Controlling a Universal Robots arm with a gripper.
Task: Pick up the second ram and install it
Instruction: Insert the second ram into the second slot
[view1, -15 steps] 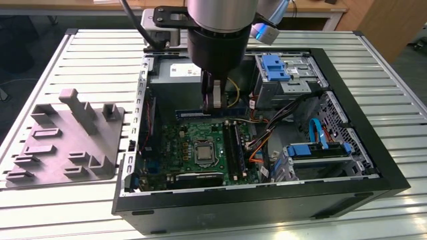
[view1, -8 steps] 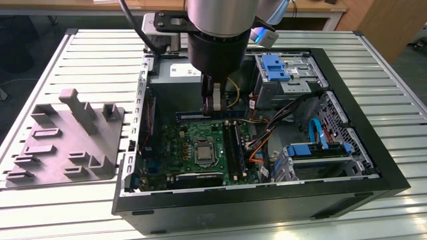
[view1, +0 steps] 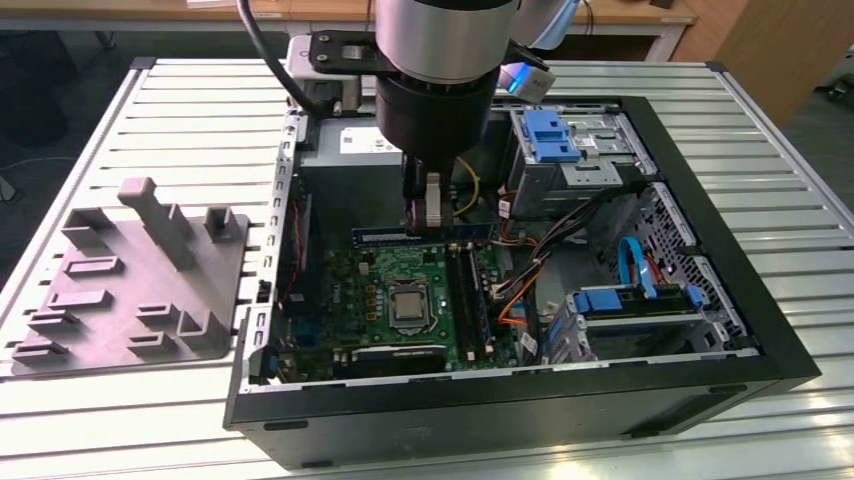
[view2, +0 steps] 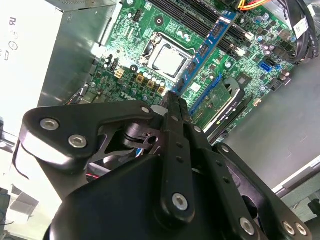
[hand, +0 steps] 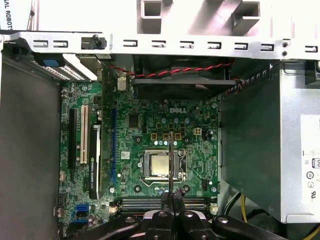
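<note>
The second ram (view2: 207, 47) is a long, narrow stick with a blue edge and black chips. My gripper (view2: 172, 97) is shut on it. In the exterior view the gripper (view1: 424, 222) hangs inside the open computer case and holds the ram (view1: 380, 236) level above the green motherboard (view1: 360, 290), near its far end. In the first wrist view the ram (hand: 170, 155) shows edge-on as a thin line over the processor socket (hand: 160, 165), rising from the gripper (hand: 171, 197). The stick lies crosswise to the dark memory slots (hand: 135, 201).
The case's black rim (view1: 534, 385) surrounds the work area. A silver power supply (hand: 300, 150) and a fan (hand: 175, 82) border the board. Blue drive cages (view1: 550, 135) and cables (view1: 641, 270) sit toward the exterior view's right. A grey slotted block (view1: 134, 270) lies outside on the slatted table.
</note>
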